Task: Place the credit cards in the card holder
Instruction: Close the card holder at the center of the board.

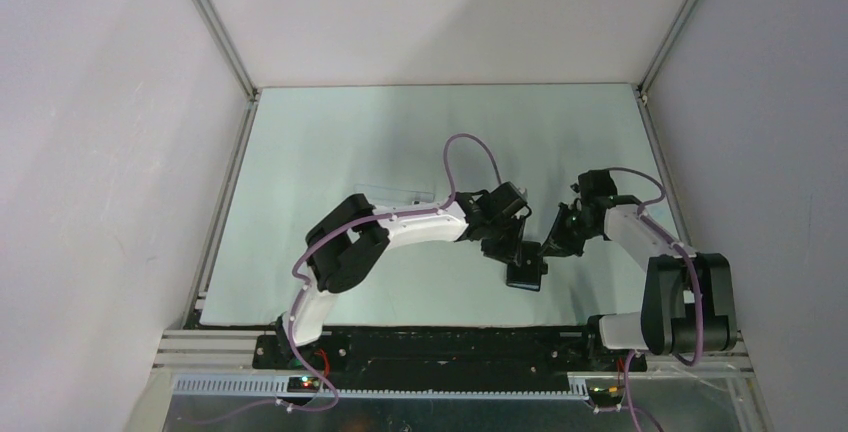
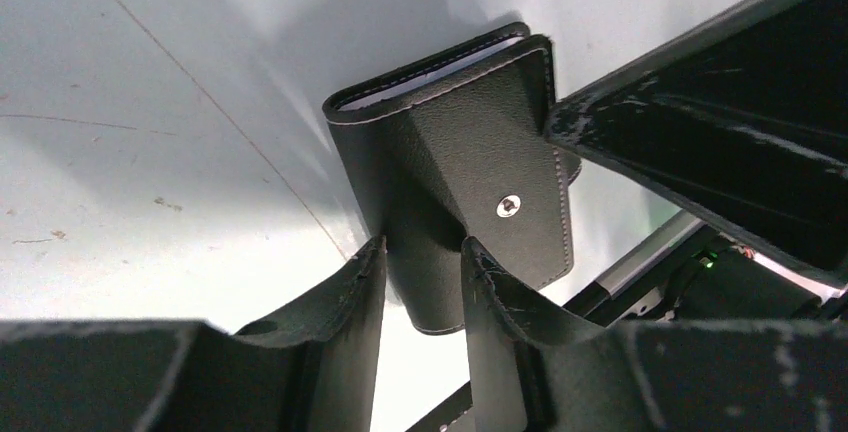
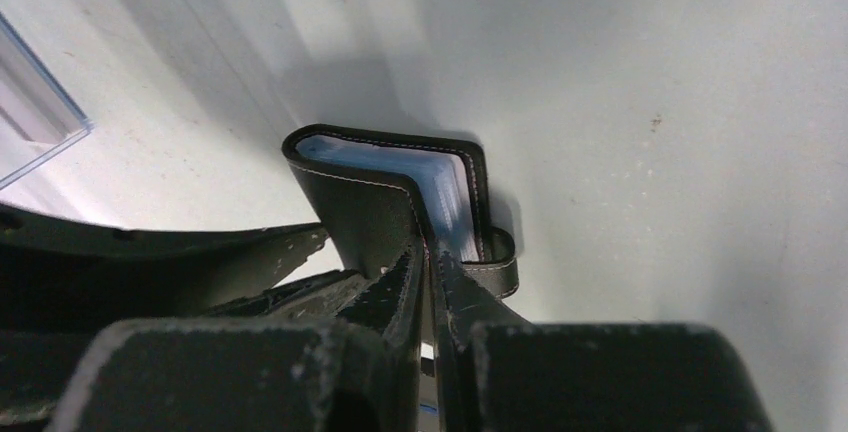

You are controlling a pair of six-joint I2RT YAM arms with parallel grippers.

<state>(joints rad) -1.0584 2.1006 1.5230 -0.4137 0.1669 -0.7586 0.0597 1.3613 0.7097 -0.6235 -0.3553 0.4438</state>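
Observation:
The black card holder is held between both grippers just above the table near the front middle. My left gripper is part open around its lower folded part, and the snap tab hangs beside my fingers. My right gripper is shut on one cover flap of the card holder, holding it partly open. Pale grey-blue inner pockets show inside. A thin pale edge shows in the top of the fold. No loose credit cards are in view. The right gripper's finger crosses the left wrist view.
A clear plastic box lies on the table behind the left arm; its corner shows in the right wrist view. White walls enclose the pale table. The table's front rail runs just below the grippers.

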